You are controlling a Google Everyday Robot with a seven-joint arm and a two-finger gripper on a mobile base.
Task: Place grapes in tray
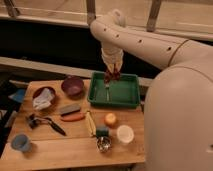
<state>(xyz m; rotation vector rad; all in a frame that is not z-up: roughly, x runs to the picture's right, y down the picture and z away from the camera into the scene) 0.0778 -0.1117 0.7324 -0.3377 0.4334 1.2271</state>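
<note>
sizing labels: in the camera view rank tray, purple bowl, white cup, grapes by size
tray
purple bowl
white cup and grapes look alike, unranked: the gripper holds the grapes above the tray

Colour key. My claw [112, 74], cream-white like the arm [145, 45], at the dark red-purple grape bunch [111, 77] over the shallow green plastic tray [127, 95]; round purple bowl [73, 85]; orange carrot-like stick [73, 117]; pale wooden bench [65, 147].

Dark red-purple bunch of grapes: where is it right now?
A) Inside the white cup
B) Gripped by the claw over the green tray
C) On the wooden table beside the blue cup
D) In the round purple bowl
B: the dark red-purple bunch of grapes sits in the robot's shut claw, over the shallow rectangular green plastic tray.
</note>
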